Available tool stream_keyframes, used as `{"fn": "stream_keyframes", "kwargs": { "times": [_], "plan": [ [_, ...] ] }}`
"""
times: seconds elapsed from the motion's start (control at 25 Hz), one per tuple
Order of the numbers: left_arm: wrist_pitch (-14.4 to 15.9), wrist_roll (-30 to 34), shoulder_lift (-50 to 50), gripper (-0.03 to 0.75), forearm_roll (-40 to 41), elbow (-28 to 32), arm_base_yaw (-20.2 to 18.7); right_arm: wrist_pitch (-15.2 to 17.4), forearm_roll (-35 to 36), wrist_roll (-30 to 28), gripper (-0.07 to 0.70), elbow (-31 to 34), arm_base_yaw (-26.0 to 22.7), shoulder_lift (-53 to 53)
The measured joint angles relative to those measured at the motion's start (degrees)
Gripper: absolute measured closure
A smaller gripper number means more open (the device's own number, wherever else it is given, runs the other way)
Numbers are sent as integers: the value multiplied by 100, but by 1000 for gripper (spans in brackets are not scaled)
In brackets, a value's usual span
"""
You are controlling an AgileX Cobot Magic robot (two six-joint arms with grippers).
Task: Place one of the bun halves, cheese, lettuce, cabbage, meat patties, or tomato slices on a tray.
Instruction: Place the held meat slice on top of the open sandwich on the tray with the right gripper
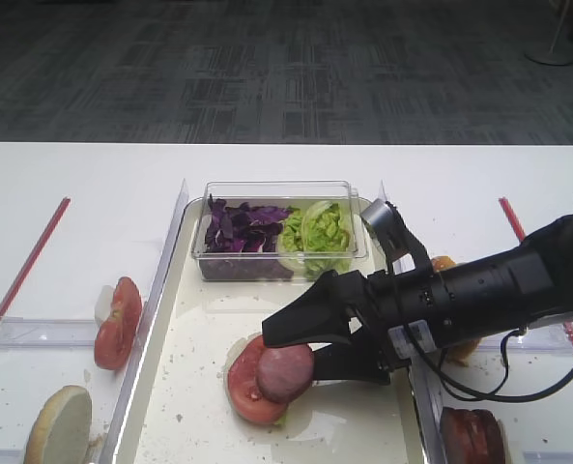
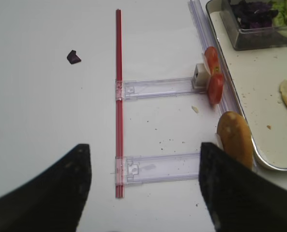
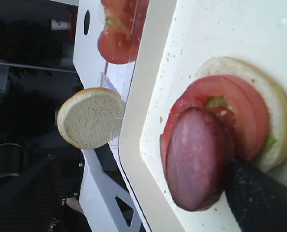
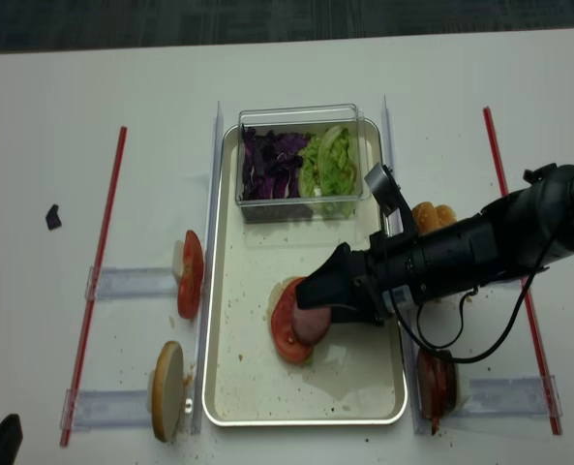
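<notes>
On the tray (image 1: 199, 406) lies a bun half (image 3: 274, 111) with a tomato slice (image 1: 247, 391) on it. A pinkish-brown meat patty (image 1: 284, 372) leans tilted on the tomato. My right gripper (image 1: 291, 356) is open, its jaws spread wide round the patty. One black finger (image 3: 259, 198) touches the patty's edge. The tub holds purple cabbage (image 1: 238, 227) and green lettuce (image 1: 317, 232). My left gripper (image 2: 144, 147) hangs open and empty over the table left of the tray. No cheese is in view.
Left of the tray, tomato slices (image 1: 117, 324) and a bun half (image 1: 59, 425) stand in clear rails (image 2: 158, 166). More patties (image 1: 472, 435) and a bun (image 1: 445, 263) sit at the right. Red strips (image 2: 118, 96) mark both sides. A purple scrap (image 2: 73, 57) lies far left.
</notes>
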Motion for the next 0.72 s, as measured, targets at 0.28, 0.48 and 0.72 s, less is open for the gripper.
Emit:
{"fn": "stream_keyframes", "kwargs": {
  "times": [0.28,0.48,0.72],
  "plan": [
    [0,0,0,276,0,0,0,0,-122,46,-60,0,0,-229],
    [0,0,0,276,0,0,0,0,-244,144,-60,0,0,-278],
    [0,0,0,276,0,0,0,0,-354,193,-60,-46,0,-278]
  ]
}}
